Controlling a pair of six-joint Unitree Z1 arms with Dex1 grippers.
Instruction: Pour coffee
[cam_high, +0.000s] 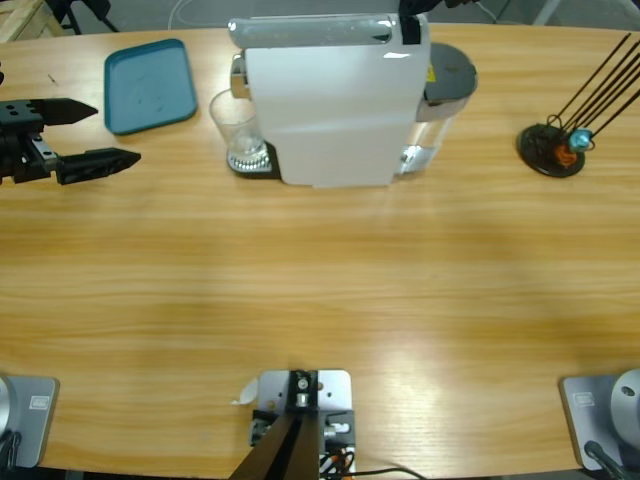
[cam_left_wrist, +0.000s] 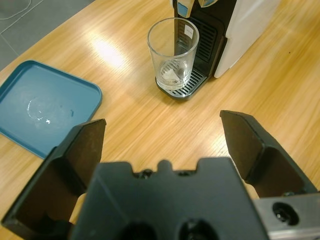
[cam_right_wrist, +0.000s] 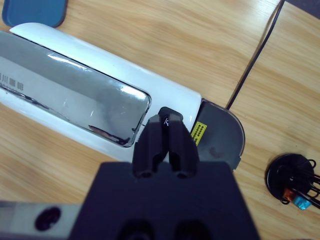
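High view shows the empty glass under the coffee machine spout, left gripper spread beside it; left wrist view puts it dead ahead; right wrist view shows the right gripper pressed together over the machine's top.

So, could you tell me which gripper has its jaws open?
The left gripper, facing the glass, jaws spread wide; the right gripper is shut above the coffee machine.

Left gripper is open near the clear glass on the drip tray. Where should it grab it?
Grip the clear drinking glass mid-wall, jaws on its two sides, coming level from the open table side where the left gripper is. The white coffee machine blocks behind, its spout sits above, and the glass stands upright.
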